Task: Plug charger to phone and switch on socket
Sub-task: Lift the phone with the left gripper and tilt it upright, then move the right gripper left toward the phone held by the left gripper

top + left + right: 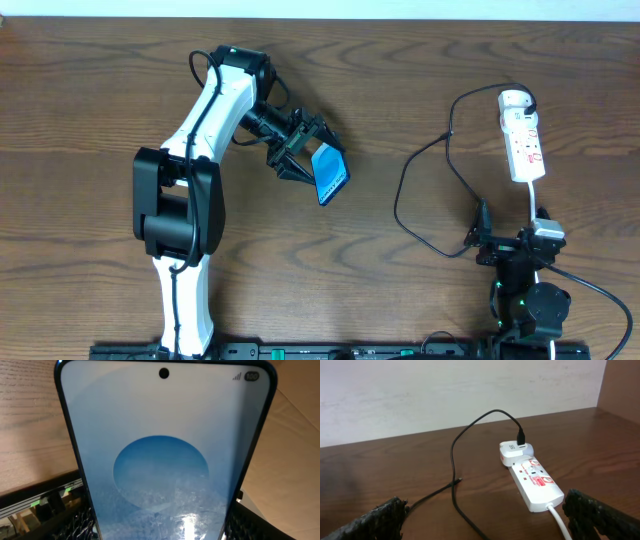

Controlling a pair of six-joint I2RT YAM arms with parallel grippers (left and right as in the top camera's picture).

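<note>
The phone [331, 173], its blue screen lit, is lifted off the table and tilted, with my left gripper [303, 158] shut on its long edges. In the left wrist view the phone [160, 450] fills the frame between the fingers [70, 522]. The white socket [522, 135] lies at the far right, with the charger [420, 225] looping from its far end across the table. The charger's free tip [461, 479] rests on the wood left of the socket [532, 480]. My right gripper [505, 245] hovers open near the front edge, nothing between its fingers [600, 515].
A white cord [535, 200] runs from the socket's near end toward my right arm. The charger's loop lies between the right gripper and the table's middle. A pale wall [445, 395] rises behind the table's far edge.
</note>
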